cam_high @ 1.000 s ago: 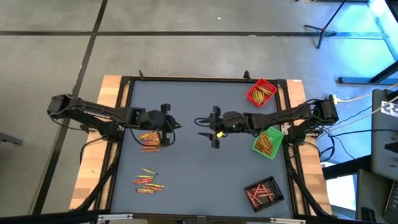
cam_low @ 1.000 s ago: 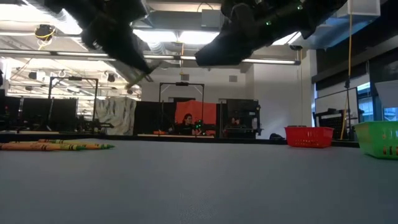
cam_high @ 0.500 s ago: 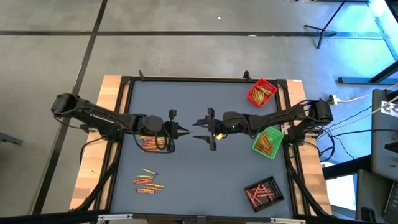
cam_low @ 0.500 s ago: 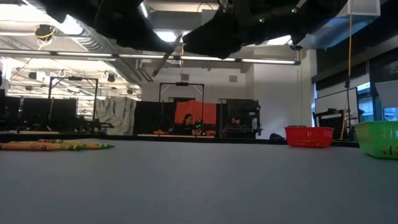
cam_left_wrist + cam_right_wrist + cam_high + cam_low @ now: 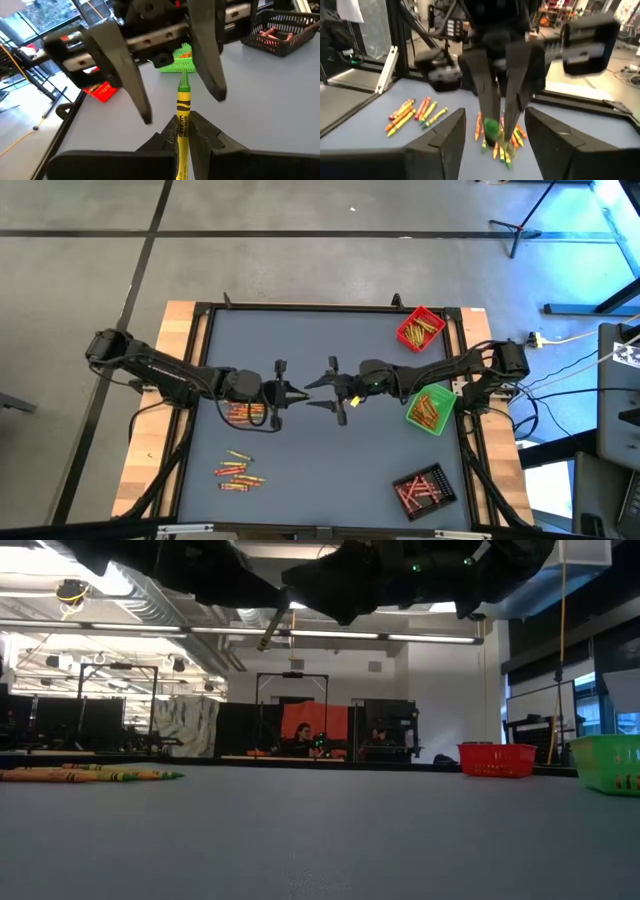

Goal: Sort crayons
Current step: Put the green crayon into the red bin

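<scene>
Left gripper [image 5: 292, 392] is pinching a yellow-green crayon [image 5: 182, 117] between its fingers, tip pointing toward the right arm, over mid-table. A second ago this gripper was sitting farther left, above the crayon pile [image 5: 243, 411]; it has since pushed rightward toward centre.

Right gripper [image 5: 318, 391] is reaching in from the right with fingers spread wide, one to each side of the crayon's tip (seen from the left wrist), not yet closing on it. It has also crept left, so the two grippers are now nearly meeting.

Loose crayons are lying in a second cluster [image 5: 238, 471] near the front-left of the table [image 5: 330, 460]. Right side: red tray [image 5: 420, 328] at the far corner, green tray [image 5: 431, 408] just beside the right arm, black tray [image 5: 424, 489] at the near corner, all holding crayons.

Table centre and front-middle are lying bare; the frame rail [image 5: 466, 360] is running close along the trays.
</scene>
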`<state>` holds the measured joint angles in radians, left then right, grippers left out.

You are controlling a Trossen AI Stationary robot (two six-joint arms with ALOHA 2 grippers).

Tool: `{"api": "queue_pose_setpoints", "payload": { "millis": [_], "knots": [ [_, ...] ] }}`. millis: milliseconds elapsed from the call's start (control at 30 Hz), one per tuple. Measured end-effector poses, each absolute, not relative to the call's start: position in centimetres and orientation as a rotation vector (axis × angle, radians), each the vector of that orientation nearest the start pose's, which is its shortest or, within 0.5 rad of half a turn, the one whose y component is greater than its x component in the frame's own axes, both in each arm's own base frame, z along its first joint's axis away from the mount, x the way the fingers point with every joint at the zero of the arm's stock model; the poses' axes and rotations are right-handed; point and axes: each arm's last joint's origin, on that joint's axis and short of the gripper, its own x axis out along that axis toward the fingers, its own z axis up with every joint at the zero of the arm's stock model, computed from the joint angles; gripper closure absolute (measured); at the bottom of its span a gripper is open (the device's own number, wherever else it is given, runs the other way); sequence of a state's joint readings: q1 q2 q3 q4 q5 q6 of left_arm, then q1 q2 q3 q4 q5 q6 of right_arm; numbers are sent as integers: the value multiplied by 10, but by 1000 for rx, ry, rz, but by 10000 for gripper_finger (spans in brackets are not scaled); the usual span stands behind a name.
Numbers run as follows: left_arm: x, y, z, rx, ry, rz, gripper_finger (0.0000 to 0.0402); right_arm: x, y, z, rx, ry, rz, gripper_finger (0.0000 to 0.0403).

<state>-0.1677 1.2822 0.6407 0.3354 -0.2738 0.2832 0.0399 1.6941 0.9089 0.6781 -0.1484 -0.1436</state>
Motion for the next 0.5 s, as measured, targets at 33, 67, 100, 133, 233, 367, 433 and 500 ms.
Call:
{"api": "queue_pose_setpoints", "payload": {
  "millis": [33,67,100,133,233,367,433,500],
  "knots": [
    [267,-37,229,347,308,61,391,365,19,224,-138,82,197,210],
    [267,-38,229,345,298,58,391,365,19,223,-137,78,196,216],
    [269,-39,229,344,287,57,391,366,19,221,-135,82,197,221],
    [269,-39,228,349,285,56,391,368,19,219,-135,78,196,227],
    [270,-40,227,354,298,52,391,370,19,218,-136,62,196,245],
    [270,-39,227,354,296,59,391,371,19,219,-136,50,195,282],
    [270,-39,227,354,298,59,391,371,19,219,-136,50,195,307],
    [269,-39,227,354,300,63,391,371,19,219,-136,49,190,338]
  ]
}}
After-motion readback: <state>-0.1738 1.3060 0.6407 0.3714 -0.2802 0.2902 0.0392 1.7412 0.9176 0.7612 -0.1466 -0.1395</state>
